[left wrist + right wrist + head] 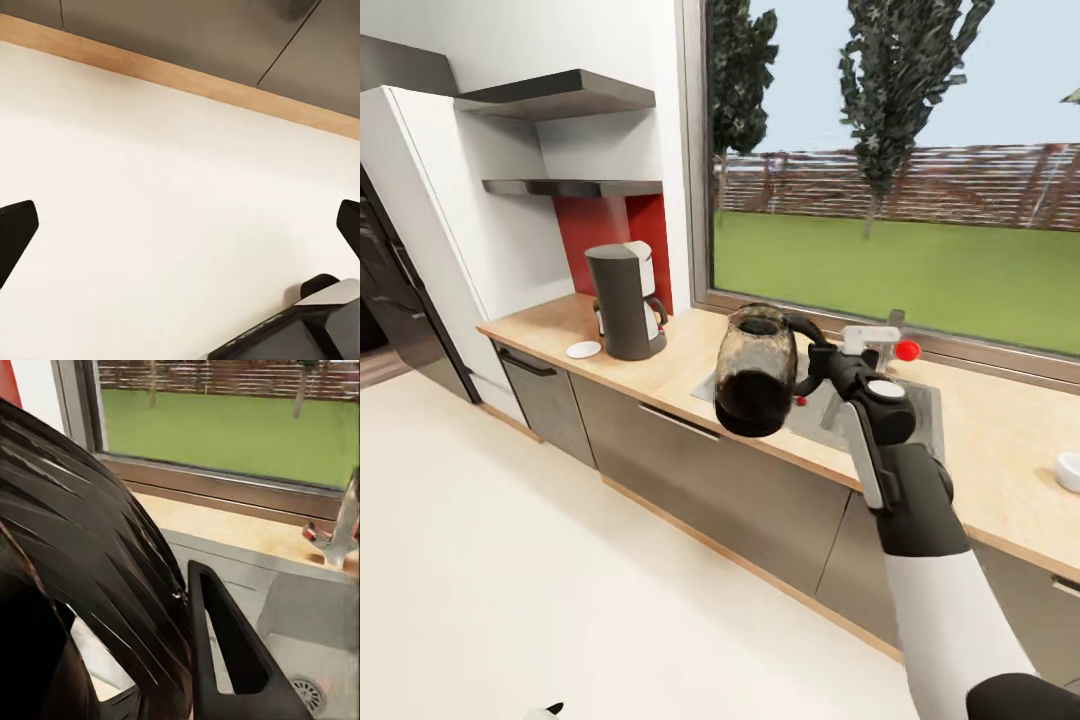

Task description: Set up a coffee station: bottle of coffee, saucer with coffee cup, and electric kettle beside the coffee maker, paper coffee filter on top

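Saucer [583,349] and coffee maker [626,300] sit on the countertop [1000,440] at ten o'clock from the right gripper [812,368] — clamped on the electric kettle [756,370] by its handle, tilted. Left gripper's fingers [16,232] hang apart above the floor [150,195].

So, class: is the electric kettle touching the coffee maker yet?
Apart. In the head view the right gripper holds the electric kettle in the air over the sink, with bare countertop between it and the coffee maker.
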`<state>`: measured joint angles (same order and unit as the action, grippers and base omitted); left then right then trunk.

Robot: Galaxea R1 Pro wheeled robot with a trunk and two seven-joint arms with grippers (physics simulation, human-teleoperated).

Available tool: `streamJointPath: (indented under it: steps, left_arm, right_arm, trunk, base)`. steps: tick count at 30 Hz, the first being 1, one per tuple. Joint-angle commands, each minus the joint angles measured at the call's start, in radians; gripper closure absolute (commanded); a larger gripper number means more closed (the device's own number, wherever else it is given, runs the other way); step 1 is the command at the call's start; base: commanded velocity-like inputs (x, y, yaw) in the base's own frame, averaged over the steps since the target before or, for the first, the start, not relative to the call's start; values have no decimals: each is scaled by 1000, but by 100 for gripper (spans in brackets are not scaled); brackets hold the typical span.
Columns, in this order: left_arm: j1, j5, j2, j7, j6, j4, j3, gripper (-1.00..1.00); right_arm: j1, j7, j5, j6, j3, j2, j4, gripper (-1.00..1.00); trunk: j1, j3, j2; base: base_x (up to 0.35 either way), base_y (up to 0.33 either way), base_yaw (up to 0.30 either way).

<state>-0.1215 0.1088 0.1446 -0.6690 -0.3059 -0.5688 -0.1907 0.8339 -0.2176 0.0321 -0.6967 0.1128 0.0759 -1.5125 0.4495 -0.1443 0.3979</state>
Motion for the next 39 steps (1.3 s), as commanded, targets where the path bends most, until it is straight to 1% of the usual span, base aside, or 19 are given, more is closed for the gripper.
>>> streamJointPath:
  steps: [1, 3, 4, 5, 7, 15, 19, 24, 27, 39]
  left_arm:
    - [-1, 11, -1, -5, -5, 0, -7, -100]
    - [-1, 11, 0, -5, -4, 0, -7, -100]
    - [-1, 10, 0, -5, -4, 1, -7, -100]
    - [-1, 10, 0, -4, -4, 1, -7, -100]
    - [0, 9, 0, -4, -4, 1, -7, -100]
    - [0, 9, 5, -4, -3, 2, -10, -100]
    - [1, 7, 11, -4, -3, 4, -10, -100]
    - [2, 5, 12, -4, -4, 15, -11, -100]
    - [1, 5, 12, -4, -4, 17, -11, -100]
    - [2, 3, 11, -6, -4, 20, -10, -100]
  right_arm:
    - [2, -38, 2, -4, 15, 2, -1, 100]
    - [3, -146, 4, -4, 47, 11, -1, 100]
    - [3, -182, 4, -4, 55, 15, -1, 100]
    - [3, -214, 4, -4, 62, 20, 0, 100]
    - [4, -234, 4, -5, 68, 23, 1, 100]
    - [3, -248, 0, -5, 73, 25, 8, 100]
    - [2, -249, -1, -4, 73, 22, 14, 100]
    - [1, -249, 0, -3, 73, 21, 87, 100]
    - [1, -249, 0, -3, 73, 21, 110, 100]
    - [1, -249, 2, -3, 73, 21, 118, 100]
  trunk:
    - [1, -2, 2]
    - [1, -2, 2]
    - [1, -2, 2]
    - [1, -2, 2]
    - [1, -2, 2]
    - [1, -2, 2]
    - [1, -2, 2]
    - [1, -2, 2]
    - [1, -2, 2]
    - [1, -2, 2]
  base:
    - [0, 0, 2]
    - [0, 0, 1]
    - [0, 0, 0]
    - [0, 0, 0]
    - [0, 0, 0]
    - [1, 0, 0]
    - [149, 73, 0]
    - [260, 183, 0]
    - [263, 218, 0]
    - [238, 259, 0]
